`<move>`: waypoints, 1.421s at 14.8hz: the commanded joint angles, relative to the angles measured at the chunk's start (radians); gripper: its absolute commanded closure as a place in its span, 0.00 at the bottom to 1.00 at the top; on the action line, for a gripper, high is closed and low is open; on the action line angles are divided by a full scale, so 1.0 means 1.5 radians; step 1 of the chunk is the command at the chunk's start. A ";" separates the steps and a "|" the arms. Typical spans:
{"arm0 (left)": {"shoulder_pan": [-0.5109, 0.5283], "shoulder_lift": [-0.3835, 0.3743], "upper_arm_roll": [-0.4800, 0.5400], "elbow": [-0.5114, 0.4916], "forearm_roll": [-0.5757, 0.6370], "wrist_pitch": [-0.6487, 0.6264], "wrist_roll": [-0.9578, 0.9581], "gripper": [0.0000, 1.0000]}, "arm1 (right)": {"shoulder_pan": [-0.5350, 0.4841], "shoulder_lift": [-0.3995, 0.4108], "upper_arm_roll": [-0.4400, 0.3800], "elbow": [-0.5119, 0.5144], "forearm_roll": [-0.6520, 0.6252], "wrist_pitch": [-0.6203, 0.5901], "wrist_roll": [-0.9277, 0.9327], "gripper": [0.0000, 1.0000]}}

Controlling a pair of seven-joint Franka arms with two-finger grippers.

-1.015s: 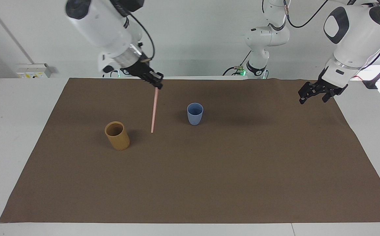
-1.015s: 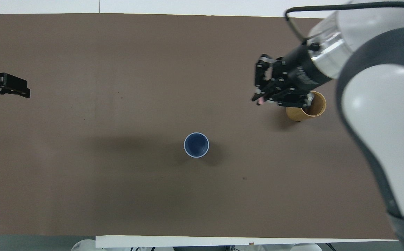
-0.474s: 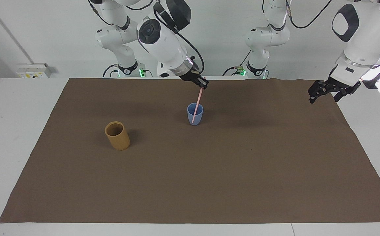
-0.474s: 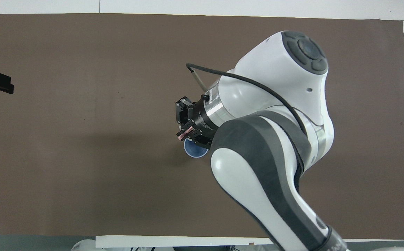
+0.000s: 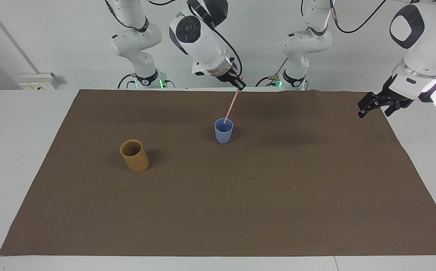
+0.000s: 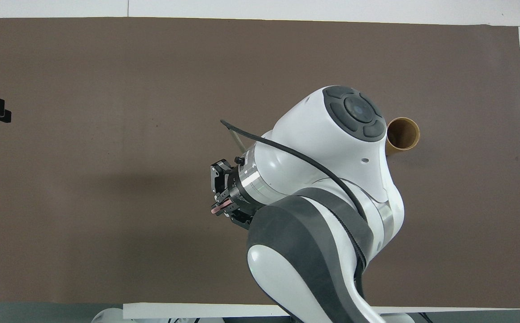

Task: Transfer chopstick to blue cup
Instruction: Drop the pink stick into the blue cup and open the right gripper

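Right gripper [image 5: 240, 85] is up over the blue cup [image 5: 224, 131], pinched on the top end of the chopstick [image 5: 231, 104]. The stick hangs tilted, with its lower tip at the cup mouth; it looks just inside the rim, but I can't tell whether it touches the bottom. In the overhead view the right arm covers the cup completely, so only the pink top end in the gripper [image 6: 220, 209] shows.

Left gripper [image 5: 376, 104] waits spread wide, up over the left arm's end of the brown mat [image 5: 218, 210]. Tan cup [image 5: 134, 155] stands on the counter toward the right arm's end, well apart from the blue cup.

Risks from here, as I judge them:
- The stick is long against the cup height and leaning. Released this high, it may lever over the rim and tip the light cup, or fall out onto the mat.
- If the tip sits on the rim rather than inside, lowering pushes the cup sideways.
- A tilted descent could jam the tip against the inner wall and drag the cup.

Safer: straighten, lower further, then release.
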 commanded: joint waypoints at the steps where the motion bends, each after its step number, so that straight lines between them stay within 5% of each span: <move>1: 0.009 -0.002 -0.003 0.001 -0.013 -0.016 0.004 0.00 | -0.010 -0.042 0.000 -0.079 0.030 0.049 -0.041 1.00; 2: 0.009 -0.003 -0.004 0.000 -0.013 -0.015 0.004 0.00 | -0.010 -0.043 -0.001 -0.080 0.030 0.052 -0.043 0.99; 3: 0.009 -0.002 -0.004 0.000 -0.014 -0.015 0.003 0.00 | -0.010 -0.044 -0.001 -0.084 0.030 0.053 -0.046 0.87; 5: 0.008 -0.002 -0.004 0.001 -0.015 -0.015 0.002 0.00 | -0.016 -0.046 -0.003 -0.090 0.029 0.055 -0.080 0.20; 6: 0.008 -0.002 -0.004 0.001 -0.017 -0.014 -0.003 0.00 | -0.020 -0.046 -0.003 -0.084 0.021 0.052 -0.086 0.00; 8: 0.007 -0.001 -0.004 0.003 -0.024 -0.015 -0.021 0.00 | -0.034 -0.044 -0.007 -0.071 0.009 0.053 -0.085 0.00; 10: 0.005 -0.001 -0.005 0.006 -0.023 -0.016 -0.022 0.00 | -0.095 -0.046 -0.007 -0.036 -0.092 0.051 -0.119 0.00; 13: 0.004 -0.001 -0.005 0.005 -0.021 -0.015 -0.018 0.00 | -0.229 -0.059 -0.008 -0.002 -0.259 0.015 -0.371 0.00; 17: 0.005 -0.002 -0.005 0.006 -0.020 -0.013 -0.019 0.00 | -0.403 -0.064 -0.015 0.073 -0.325 -0.150 -0.708 0.00; 21: 0.007 -0.003 -0.005 0.005 -0.019 -0.012 -0.018 0.00 | -0.462 -0.057 -0.016 0.214 -0.432 -0.308 -0.902 0.00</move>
